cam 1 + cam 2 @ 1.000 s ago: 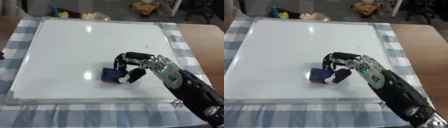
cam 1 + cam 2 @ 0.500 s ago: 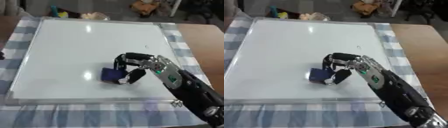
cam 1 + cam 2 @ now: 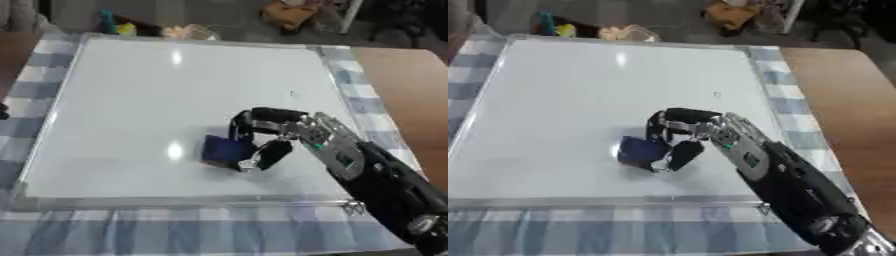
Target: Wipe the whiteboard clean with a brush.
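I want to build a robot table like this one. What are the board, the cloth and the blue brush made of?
The board looks like glossy white coated panel: lamp glints show on it, and its rim looks like silvery metal. The cloth under it looks like woven fabric, matte, in blue and white checks. The brush, held in the right hand, looks soft and dull, perhaps felt or foam; I can't tell which.

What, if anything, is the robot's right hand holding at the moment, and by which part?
The right hand holds the blue brush by its right end, fingers and thumb curled round it on the whiteboard.
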`<action>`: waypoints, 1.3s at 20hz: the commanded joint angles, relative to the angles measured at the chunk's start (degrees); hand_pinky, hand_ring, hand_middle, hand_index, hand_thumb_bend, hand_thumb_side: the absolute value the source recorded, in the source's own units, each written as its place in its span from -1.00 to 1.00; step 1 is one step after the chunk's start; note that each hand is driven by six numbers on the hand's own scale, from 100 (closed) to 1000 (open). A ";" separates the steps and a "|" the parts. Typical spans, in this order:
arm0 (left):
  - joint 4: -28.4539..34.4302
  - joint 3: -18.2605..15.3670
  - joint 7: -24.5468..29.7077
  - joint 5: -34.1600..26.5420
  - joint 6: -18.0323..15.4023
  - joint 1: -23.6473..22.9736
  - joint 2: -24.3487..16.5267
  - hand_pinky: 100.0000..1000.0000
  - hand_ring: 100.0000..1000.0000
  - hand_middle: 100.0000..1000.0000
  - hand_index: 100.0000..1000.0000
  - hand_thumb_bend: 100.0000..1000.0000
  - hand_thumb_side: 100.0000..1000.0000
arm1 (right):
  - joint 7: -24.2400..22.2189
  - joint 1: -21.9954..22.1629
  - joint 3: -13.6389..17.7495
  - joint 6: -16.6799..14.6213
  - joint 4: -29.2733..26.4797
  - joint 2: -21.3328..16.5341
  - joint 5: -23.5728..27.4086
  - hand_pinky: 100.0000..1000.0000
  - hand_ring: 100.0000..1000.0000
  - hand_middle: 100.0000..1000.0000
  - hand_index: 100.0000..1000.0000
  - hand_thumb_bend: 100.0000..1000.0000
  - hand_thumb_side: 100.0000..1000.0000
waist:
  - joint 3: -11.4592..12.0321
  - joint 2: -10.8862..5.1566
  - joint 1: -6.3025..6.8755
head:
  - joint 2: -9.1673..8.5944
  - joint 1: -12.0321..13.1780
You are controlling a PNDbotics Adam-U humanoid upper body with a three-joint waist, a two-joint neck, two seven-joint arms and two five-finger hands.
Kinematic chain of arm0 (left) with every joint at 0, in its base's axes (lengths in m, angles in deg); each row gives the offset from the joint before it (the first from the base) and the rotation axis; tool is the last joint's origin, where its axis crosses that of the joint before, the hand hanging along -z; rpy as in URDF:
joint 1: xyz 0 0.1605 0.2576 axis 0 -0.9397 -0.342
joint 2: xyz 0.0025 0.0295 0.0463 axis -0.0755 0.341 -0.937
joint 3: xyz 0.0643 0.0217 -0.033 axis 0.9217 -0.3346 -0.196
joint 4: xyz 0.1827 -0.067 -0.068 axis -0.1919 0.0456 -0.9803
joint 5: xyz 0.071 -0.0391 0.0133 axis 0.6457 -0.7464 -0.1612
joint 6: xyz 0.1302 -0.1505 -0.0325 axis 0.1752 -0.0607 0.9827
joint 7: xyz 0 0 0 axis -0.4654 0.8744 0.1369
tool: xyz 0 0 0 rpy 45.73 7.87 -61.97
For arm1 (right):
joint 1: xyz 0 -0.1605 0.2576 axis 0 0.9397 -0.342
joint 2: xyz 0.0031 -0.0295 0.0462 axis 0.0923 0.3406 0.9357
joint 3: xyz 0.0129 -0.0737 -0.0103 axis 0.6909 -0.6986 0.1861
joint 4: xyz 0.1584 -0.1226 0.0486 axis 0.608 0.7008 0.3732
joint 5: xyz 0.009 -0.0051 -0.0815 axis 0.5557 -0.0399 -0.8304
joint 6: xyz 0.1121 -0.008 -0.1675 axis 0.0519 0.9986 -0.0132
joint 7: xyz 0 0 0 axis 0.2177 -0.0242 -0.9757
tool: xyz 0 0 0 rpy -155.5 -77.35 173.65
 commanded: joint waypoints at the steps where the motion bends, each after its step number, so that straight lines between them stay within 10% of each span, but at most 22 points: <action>1: 0.90 -0.38 0.00 -0.26 -0.04 0.78 -0.63 0.00 -0.05 0.06 0.32 0.22 0.90 | -0.06 -0.68 0.23 -0.14 -1.02 -0.79 -0.46 0.05 0.23 0.22 -0.63 -0.50 -0.06 | -0.08 -0.67 0.24 | 0.10 0.07; 15: 0.95 -0.39 -0.03 -0.26 -0.04 0.76 -0.68 0.00 -0.05 0.06 0.32 0.22 0.90 | -0.10 -0.69 0.09 -0.04 -1.29 -0.82 -1.74 0.02 0.15 0.14 -0.65 -0.63 -0.28 | -0.06 -0.72 0.21 | 0.10 -0.12; 26: 0.88 -0.40 -0.05 -0.27 -0.02 0.60 -0.72 0.00 -0.06 0.06 0.32 0.22 0.90 | -0.78 -1.39 0.17 0.42 -3.81 -1.43 -1.62 0.05 0.23 0.19 -0.58 -0.44 0.10 | -0.33 -1.22 0.12 | 0.27 -0.24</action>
